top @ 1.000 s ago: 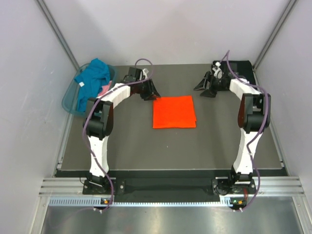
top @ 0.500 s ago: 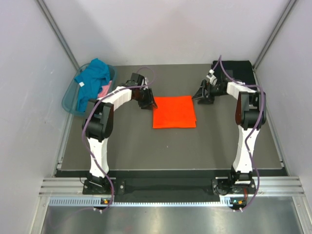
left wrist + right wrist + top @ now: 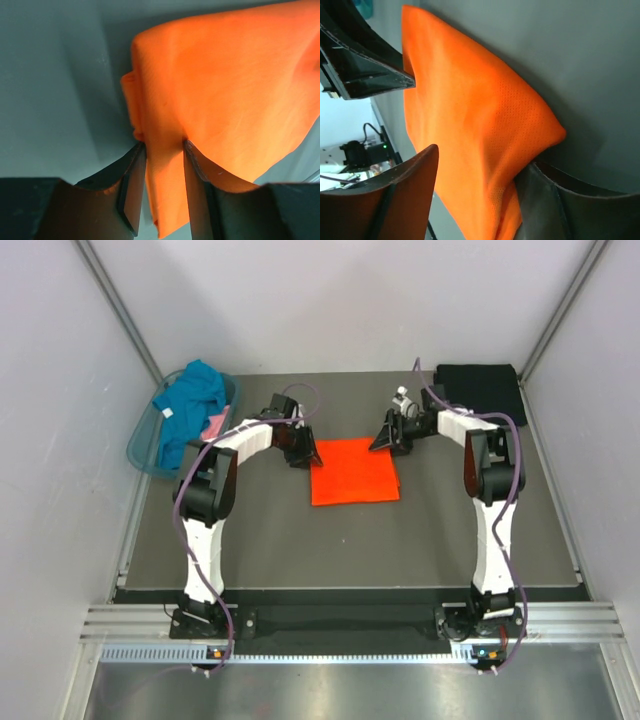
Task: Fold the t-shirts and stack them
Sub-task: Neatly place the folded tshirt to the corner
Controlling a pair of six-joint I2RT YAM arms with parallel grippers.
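The bright orange t-shirt (image 3: 354, 471) lies folded into a square at the middle of the table. My left gripper (image 3: 305, 452) is at its far-left corner. In the left wrist view my left gripper (image 3: 162, 145) is partly open around a fold of the orange t-shirt (image 3: 225, 90). My right gripper (image 3: 385, 440) is at the far-right corner. In the right wrist view my right gripper (image 3: 480, 157) is open and straddles that corner of the orange t-shirt (image 3: 470, 90), one finger under the cloth and the other standing off it. A black t-shirt (image 3: 480, 388) lies folded at the back right.
A translucent blue-green basket (image 3: 148, 448) stands at the table's left edge, holding a teal t-shirt (image 3: 190, 400) and a pink one (image 3: 214, 424). Grey walls close in on both sides and at the back.
My right gripper has swung left from beside the black t-shirt to the orange one's far-right corner, its jaws now around the cloth. The left gripper stayed at the far-left corner; the shirt shifted slightly left.
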